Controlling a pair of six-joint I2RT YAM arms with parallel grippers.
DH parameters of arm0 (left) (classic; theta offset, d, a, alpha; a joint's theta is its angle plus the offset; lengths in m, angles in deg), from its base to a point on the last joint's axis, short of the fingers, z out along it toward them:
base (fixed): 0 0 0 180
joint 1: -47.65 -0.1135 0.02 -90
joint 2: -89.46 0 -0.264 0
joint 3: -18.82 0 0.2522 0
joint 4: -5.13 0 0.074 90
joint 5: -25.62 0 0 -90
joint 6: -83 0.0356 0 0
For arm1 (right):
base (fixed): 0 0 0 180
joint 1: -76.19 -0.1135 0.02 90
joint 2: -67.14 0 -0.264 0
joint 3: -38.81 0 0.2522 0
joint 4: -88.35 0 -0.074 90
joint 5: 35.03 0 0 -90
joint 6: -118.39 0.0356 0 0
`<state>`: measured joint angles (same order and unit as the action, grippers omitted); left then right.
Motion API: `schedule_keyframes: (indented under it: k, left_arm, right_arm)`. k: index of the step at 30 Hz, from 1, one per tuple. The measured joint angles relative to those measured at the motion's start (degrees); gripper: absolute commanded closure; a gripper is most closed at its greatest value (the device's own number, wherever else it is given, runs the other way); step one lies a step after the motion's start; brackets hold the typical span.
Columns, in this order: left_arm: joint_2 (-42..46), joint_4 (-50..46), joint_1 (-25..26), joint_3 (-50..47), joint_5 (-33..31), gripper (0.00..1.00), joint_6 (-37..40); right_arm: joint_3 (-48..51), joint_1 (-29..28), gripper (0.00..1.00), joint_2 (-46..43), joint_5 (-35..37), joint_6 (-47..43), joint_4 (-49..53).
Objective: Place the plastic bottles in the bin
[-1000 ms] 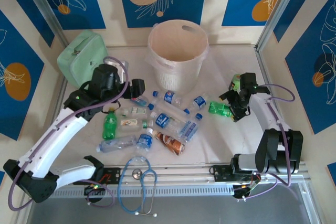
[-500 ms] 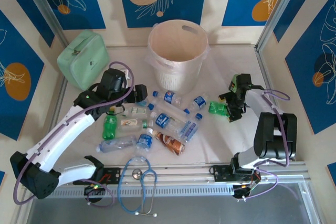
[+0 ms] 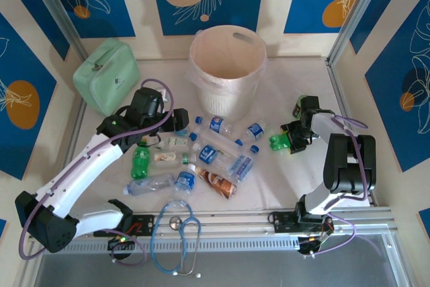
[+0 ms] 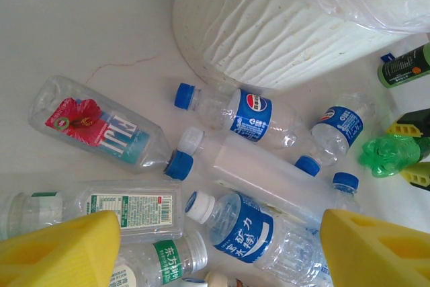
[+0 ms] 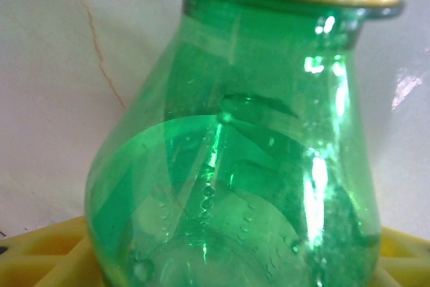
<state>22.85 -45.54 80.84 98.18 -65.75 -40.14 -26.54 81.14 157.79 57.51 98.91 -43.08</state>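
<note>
Left wrist shows a Pepsi-logo bottle (image 4: 248, 113) near a FIJI bottle (image 4: 101, 129).

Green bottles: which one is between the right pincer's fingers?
The clear green bottle lying on the right, apart from the pile; the right pincer is closing on it. A second green bottle lies untouched at the pile's left edge.

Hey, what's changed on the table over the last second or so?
The right claw came down and is closing on the green bottle. The left claw, open, eased down over the pile of bottles. The pile, the bin, the pouch and the stethoscope lie as before.
</note>
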Motion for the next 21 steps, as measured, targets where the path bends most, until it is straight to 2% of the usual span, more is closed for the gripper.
schedule_keyframes:
  k: [8, 15, 18, 21]
  left_arm:
    - [-0.11, -0.02, 0.0, 0.0, -0.09, 0.23, 0.17]
    - [-0.15, 0.02, 0.0, -1.05, -0.92, 0.23, 0.13]
    - [-0.11, 0.02, -0.02, -1.53, -1.36, 0.23, -0.04]
    - [-0.11, 0.46, -0.04, -1.66, -1.53, 0.23, -0.52]
  right_arm:
    - [2.12, 0.37, 0.41, -3.58, 0.42, -1.97, 0.57]
    - [2.49, -0.31, 0.41, -18.16, 1.22, -7.15, 6.88]
    - [-0.96, -2.43, 0.41, -25.24, 2.23, -9.68, 11.23]
    - [-8.72, -5.95, 0.41, -29.05, 2.45, -12.31, 13.18]
